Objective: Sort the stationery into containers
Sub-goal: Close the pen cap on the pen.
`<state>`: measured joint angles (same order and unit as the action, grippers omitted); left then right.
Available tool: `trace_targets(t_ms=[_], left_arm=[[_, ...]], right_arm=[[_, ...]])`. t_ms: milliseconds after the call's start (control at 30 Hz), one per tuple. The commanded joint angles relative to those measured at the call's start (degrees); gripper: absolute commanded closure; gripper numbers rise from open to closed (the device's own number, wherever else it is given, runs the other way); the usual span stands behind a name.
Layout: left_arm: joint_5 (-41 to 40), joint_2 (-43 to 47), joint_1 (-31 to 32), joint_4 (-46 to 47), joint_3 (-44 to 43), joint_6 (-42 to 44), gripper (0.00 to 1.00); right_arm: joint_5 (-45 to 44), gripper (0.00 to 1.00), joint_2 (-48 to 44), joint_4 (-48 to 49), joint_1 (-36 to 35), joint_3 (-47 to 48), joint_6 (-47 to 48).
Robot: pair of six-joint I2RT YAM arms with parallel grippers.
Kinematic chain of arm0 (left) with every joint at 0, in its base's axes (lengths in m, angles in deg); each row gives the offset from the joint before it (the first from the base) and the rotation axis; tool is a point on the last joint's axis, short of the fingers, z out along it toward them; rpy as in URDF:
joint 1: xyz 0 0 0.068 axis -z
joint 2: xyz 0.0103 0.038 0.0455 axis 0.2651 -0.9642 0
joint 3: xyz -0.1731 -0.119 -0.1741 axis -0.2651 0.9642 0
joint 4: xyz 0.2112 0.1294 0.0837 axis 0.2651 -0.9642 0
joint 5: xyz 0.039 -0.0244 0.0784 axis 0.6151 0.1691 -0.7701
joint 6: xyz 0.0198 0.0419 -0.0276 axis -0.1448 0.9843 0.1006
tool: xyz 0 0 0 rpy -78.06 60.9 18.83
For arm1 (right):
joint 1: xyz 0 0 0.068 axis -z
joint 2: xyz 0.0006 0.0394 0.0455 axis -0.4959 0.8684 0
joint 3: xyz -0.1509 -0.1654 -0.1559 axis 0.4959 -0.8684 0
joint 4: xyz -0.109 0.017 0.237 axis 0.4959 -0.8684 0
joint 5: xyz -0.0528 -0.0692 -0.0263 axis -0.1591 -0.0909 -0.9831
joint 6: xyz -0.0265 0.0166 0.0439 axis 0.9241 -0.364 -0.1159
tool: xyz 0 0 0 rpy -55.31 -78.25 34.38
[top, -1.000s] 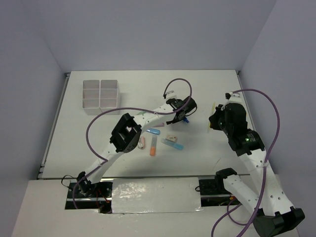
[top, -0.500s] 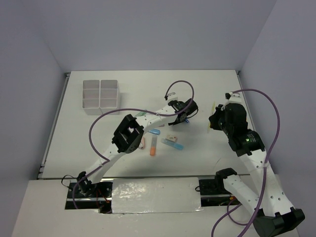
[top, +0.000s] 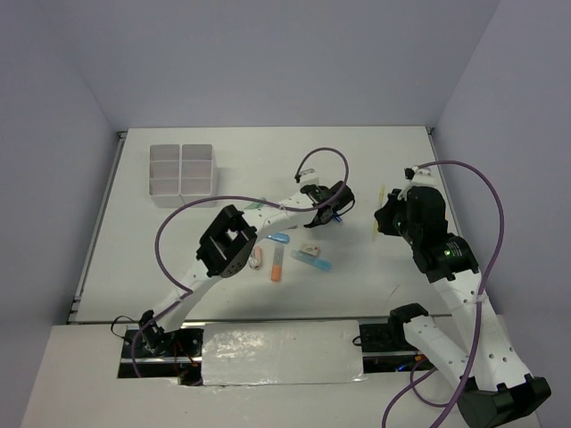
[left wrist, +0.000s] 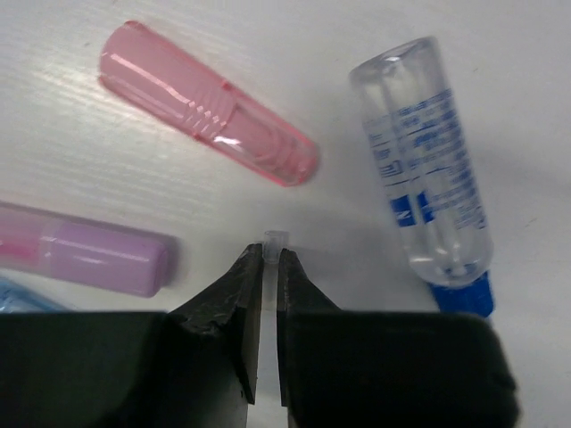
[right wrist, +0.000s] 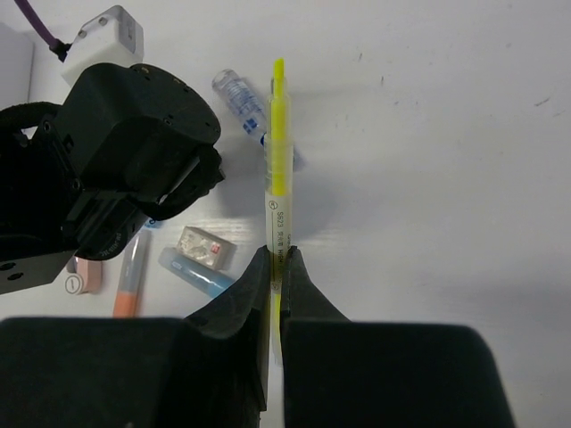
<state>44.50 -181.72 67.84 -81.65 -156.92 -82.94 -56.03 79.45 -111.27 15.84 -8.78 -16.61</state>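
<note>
A white desk [top: 268,160] is closed in by plain pale lilac walls [top: 268,62] along its far, left and right edges, under even light.

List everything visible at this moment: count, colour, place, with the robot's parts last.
container block: one, translucent white, four compartments, table's far left.
yellow pen: one, clamped in the right gripper.
clear tube: one, blue tip, lying by the left gripper.
pink stick: one, beside the clear tube.
purple stick: one, near the pink stick.
blue sticks: two, mid-table.
orange stick: one, mid-table, below the blue sticks.
small box: one, pale, between the blue sticks.
table: one, white.
left gripper: jaws all but shut, low over the table.
right gripper: shut on the yellow pen.
</note>
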Motion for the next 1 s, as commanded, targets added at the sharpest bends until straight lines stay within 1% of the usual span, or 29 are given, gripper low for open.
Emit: trace_targets(t_ms=[0,33,100,200,233,300,333,467,533,600,633,667,700,733,767,800,833,867,900,933,967], left_arm=[[0.75,3.43,1.31,-1.33,6.05,-0.19,0.89],[0.31,6.66,1.5,-0.1,10.16,0.07,0.89],[0.13,11.32,1.59,3.86,14.83,0.59,0.91],[-0.57,16.51,1.59,9.39,18.71,4.79,0.96],[-0.84,17.76,1.59,10.97,19.6,5.68,1.0],[-1.89,22.22,1.76,15.37,21.79,8.49,1.0],[-2.16,23.9,1.85,17.3,22.67,9.64,1.0],[-4.44,34.0,2.11,25.56,26.36,15.08,1.0],[-5.76,36.83,2.11,25.4,26.46,16.32,1.0],[-6.38,42.18,2.11,25.48,28.21,17.55,1.0],[-5.94,47.34,2.03,27.05,32.22,18.69,1.0],[-5.16,50.35,2.02,33.16,35.39,21.49,1.0],[-4.19,53.77,2.02,37.14,38.65,22.99,1.0],[-1.05,60.68,2.11,41.7,45.9,25.1,1.0],[0.38,63.88,2.11,50.28,49.45,28.51,1.0],[1.61,67.13,2.29,53.23,52.19,29.59,1.0],[4.49,72.82,2.29,56.39,57.26,31.17,1.0],[5.56,75.22,2.29,58.69,59.4,33.36,1.0],[6.88,77.77,2.38,62.89,61.16,34.25,1.0],[9.42,82.15,2.38,65.45,65.01,35.48,1.0],[10.75,84.19,2.38,67.83,66.96,37.23,1.0]], right_arm=[[3.16,1.0,-0.2,3.7,-0.17,0.94,1.23],[4.91,1.0,-0.2,4.05,-0.26,1.03,1.23],[7.11,1.0,0.06,4.75,-0.17,0.94,1.32],[11.25,1.0,0.15,5.98,-0.35,0.42,1.67],[13.26,1.0,0.07,6.33,-0.35,0.33,1.76],[15.29,1.0,-0.11,7.47,-0.43,-0.2,2.2],[18.0,1.0,-0.2,7.91,-0.44,-0.29,2.37],[19.78,1.0,-0.12,9.41,-0.79,-0.64,1.94],[21.26,1.0,0.24,9.32,-1.22,-0.55,2.2],[23.63,1.0,-0.46,11.51,-1.84,-1.6,2.11],[26.34,1.0,-2.2,15.35,-3.58,-3.87,1.59],[27.16,1.0,-3.44,18.17,-4.99,-5.55,0.71],[27.34,1.0,-5.02,21.07,-6.75,-9.74,-0.42],[27.51,1.0,-8.25,28.32,-10.77,-12.13,-3.92],[27.08,1.0,-9.94,32.66,-13.33,-14.5,-6.04],[25.86,1.0,-12.39,36.36,-16.05,-19.05,-10.59],[23.84,1.0,-13.03,43.27,-21.91,-21.1,-12.46],[18.86,1.0,-13.21,45.95,-25.19,-22.68,-13.87],[15.59,1.0,-11.99,47.28,-28.18,-23.92,-15.19],[12.34,1.0,-10.85,49.03,-34.39,-23.84,-15.46],[9.26,1.0,-9.53,50.01,-37.15,-23.58,-15.38]])
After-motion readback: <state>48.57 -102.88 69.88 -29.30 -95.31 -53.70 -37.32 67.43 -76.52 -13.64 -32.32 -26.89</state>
